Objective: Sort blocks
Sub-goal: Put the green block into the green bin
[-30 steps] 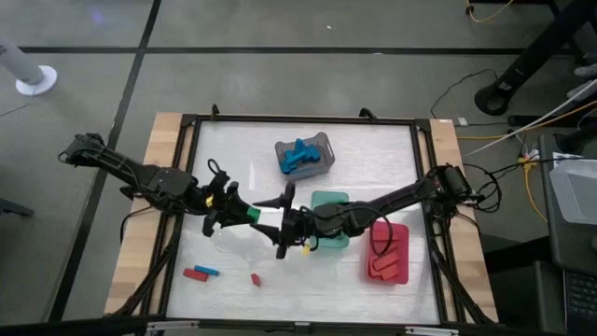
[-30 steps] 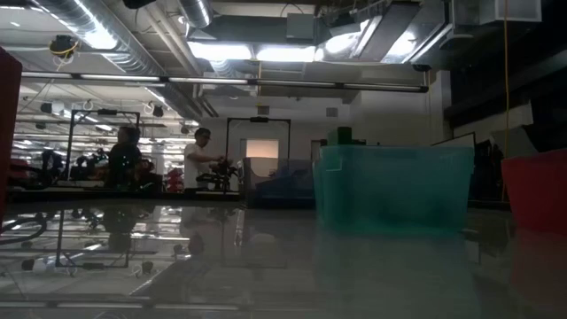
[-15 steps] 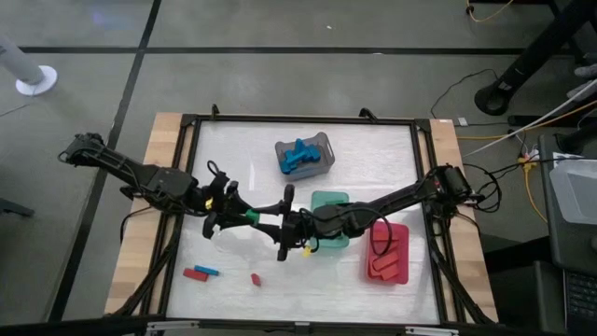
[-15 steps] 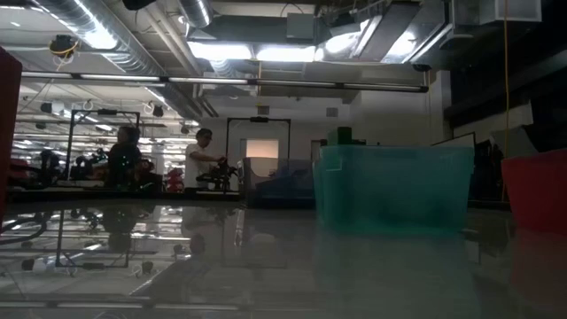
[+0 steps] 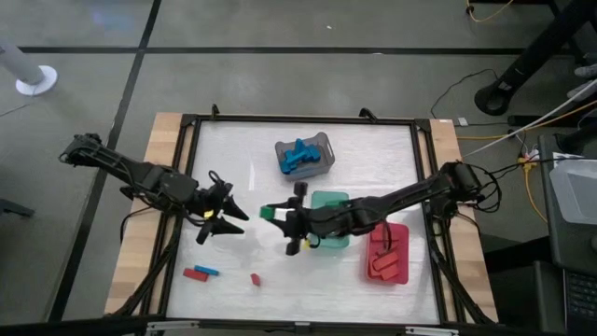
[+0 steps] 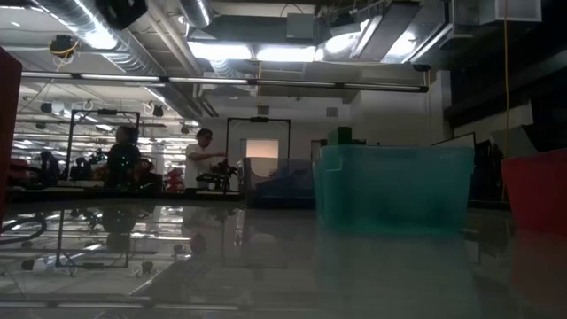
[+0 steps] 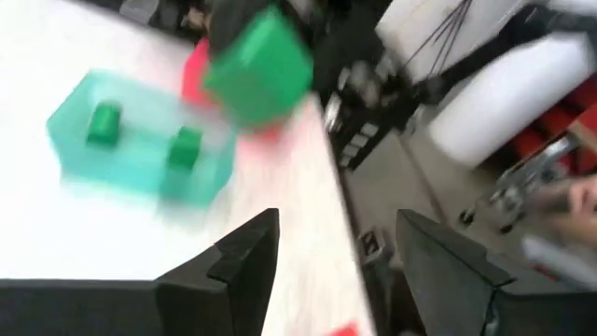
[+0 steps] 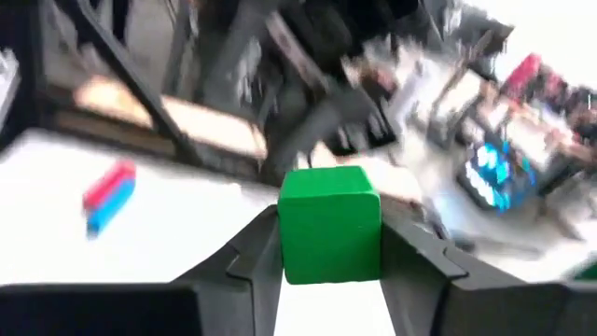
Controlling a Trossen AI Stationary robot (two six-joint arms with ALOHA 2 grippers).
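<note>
My left gripper (image 5: 227, 222) hangs over the bare table left of centre, its fingers spread wide and empty; the left wrist view shows clear space between them. Toward the table's near edge lie 3 unsorted blocks: a red bar (image 5: 195, 274) touching a blue bar (image 5: 210, 272), and a small red piece (image 5: 255, 278) just beside them.

My right gripper (image 5: 283, 217) is clamped on a green cube (image 8: 330, 223), the jaws pressing 2 opposite faces. In the high view the cube (image 5: 268, 213) sits at the fingertips, left of the green tray (image 5: 336, 241). So the tray lies back along my right arm, toward its base, well below the gripper's wrist side, and this arm is plainly the one to deliver. A cube has no long axis to fuss over; I judge the move is a short pull back over the rim, then release. The tray already holds 2 green blocks (image 7: 104, 122). Beyond sit the grey basket (image 5: 324, 145) of blue pieces and the red tray (image 5: 403, 271).
</note>
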